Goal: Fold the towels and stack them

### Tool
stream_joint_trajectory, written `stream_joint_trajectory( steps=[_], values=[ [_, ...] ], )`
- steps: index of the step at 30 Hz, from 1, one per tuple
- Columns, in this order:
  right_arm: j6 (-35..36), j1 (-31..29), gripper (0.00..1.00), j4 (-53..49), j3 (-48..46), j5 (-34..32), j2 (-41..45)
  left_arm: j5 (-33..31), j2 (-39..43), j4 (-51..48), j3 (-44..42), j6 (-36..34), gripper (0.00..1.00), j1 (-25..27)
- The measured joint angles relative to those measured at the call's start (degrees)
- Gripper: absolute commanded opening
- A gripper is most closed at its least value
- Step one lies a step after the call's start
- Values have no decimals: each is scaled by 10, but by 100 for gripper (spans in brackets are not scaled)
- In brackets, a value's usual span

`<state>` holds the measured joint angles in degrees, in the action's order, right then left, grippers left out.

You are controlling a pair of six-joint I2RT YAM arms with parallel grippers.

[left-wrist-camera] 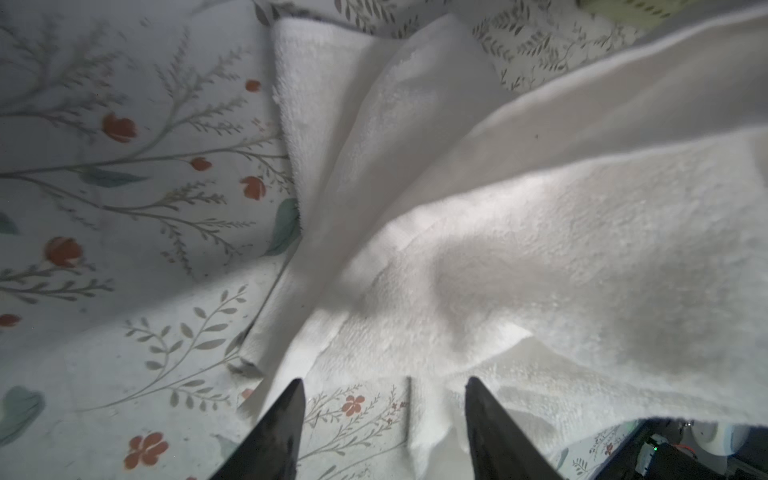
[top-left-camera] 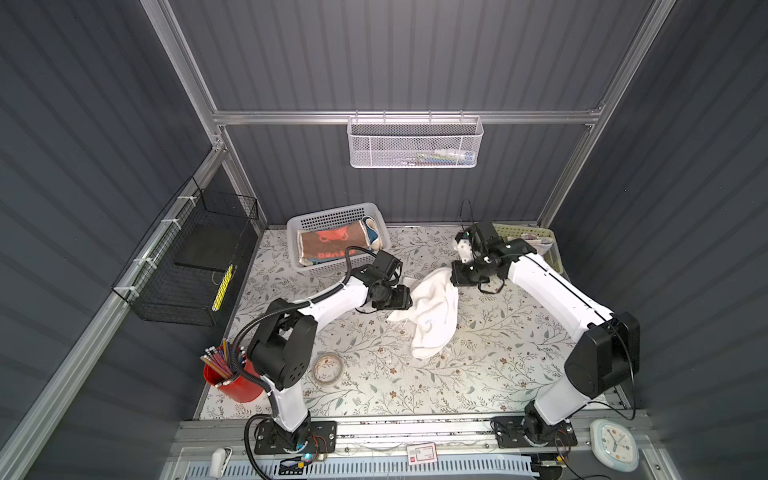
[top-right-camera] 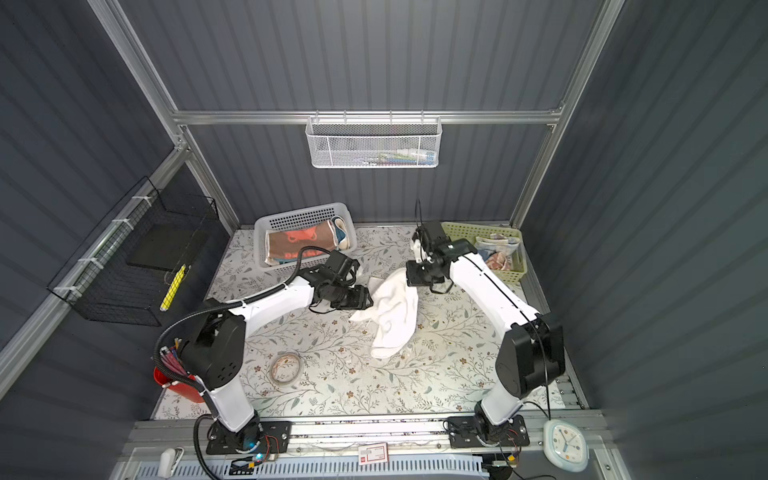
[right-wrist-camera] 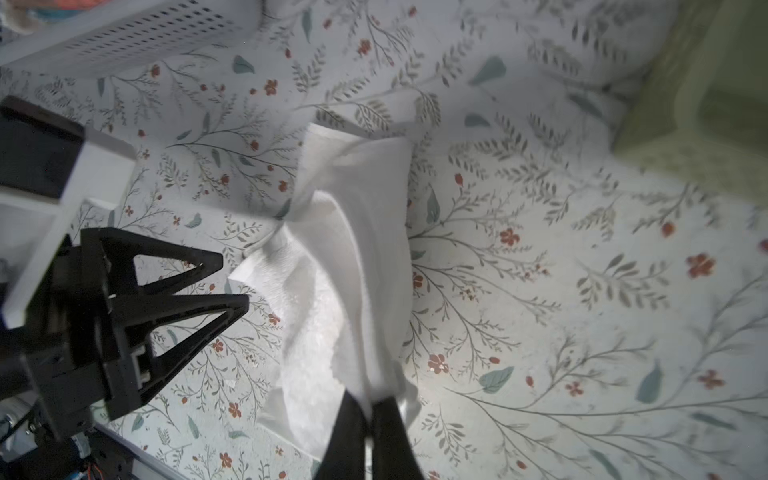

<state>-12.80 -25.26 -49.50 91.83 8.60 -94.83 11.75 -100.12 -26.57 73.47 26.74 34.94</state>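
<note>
1. Red cup (top-left-camera: 232,382): round, glossy, full of pencils, well behind your left pincer, near its arm's base.
2. Tape roll (top-left-camera: 327,368): flat ring, lying apart on the table behind that pincer.
3. White basket (top-left-camera: 332,210): perforated plastic, beyond your left pincer against the back wall. It holds a folded coral-and-brown towel (top-left-camera: 328,243) of nubby terry.
4. Left pincer (left-wrist-camera: 384,380): jaws stand apart, gripping nothing you can see. The towel's near hem lies just ahead of and partly between the tips.
5. White towel (top-left-camera: 432,320): plain, fluffy terry, rumpled into long diagonal folds. It stretches between your two pincers, its lower end trailing onto the table.
6. Right pincer (right-wrist-camera: 370,399): jaws pressed together, clamped on the white towel's upper edge, with cloth hanging away below.
7. Table (top-left-camera: 498,365): smooth floral sheet. You have open room behind and to the outer side of your right pincer.
8. Green basket (top-right-camera: 478,227): latticed plastic, just behind your right pincer's wrist in the back corner, holding crumpled towels (top-right-camera: 496,249).
</note>
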Motion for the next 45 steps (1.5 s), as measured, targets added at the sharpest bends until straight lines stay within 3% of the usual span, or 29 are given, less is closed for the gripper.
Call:
stream_joint_trajectory(
  steps=[6,10,12,14,15,17,18,23,29,33,37,45],
  values=[
    [82,-72,0,-81,247,-37,-24,-33,113,-1,-8,8,65,-69],
    [117,-113,0,-116,329,-48,-16,-55,163,-6,-6,5,66,-94],
    [121,-129,0,-116,293,-42,16,-61,175,-10,-6,3,67,-94],
    [120,-138,2,-98,198,-30,66,-63,181,-14,-6,-1,67,-94],
    [117,-141,8,-84,126,-18,99,-63,181,-15,-9,-2,67,-94],
    [100,-144,33,-63,-5,13,148,-62,181,-16,-17,-3,67,-94],
    [89,-145,38,-52,-70,34,166,-61,181,-17,-25,-4,67,-94],
    [24,-152,47,-30,-267,61,194,-51,157,-21,-59,-2,67,-94],
    [-24,-141,50,-10,-290,13,210,-2,86,6,-88,23,58,-96],
    [-50,-133,50,17,-291,3,162,53,40,54,-98,50,51,-96],
    [-77,-134,50,59,-326,7,126,98,6,99,-98,66,50,-95],
    [-131,-134,52,101,-431,26,149,152,-83,132,-36,70,47,-92]
  ],
)
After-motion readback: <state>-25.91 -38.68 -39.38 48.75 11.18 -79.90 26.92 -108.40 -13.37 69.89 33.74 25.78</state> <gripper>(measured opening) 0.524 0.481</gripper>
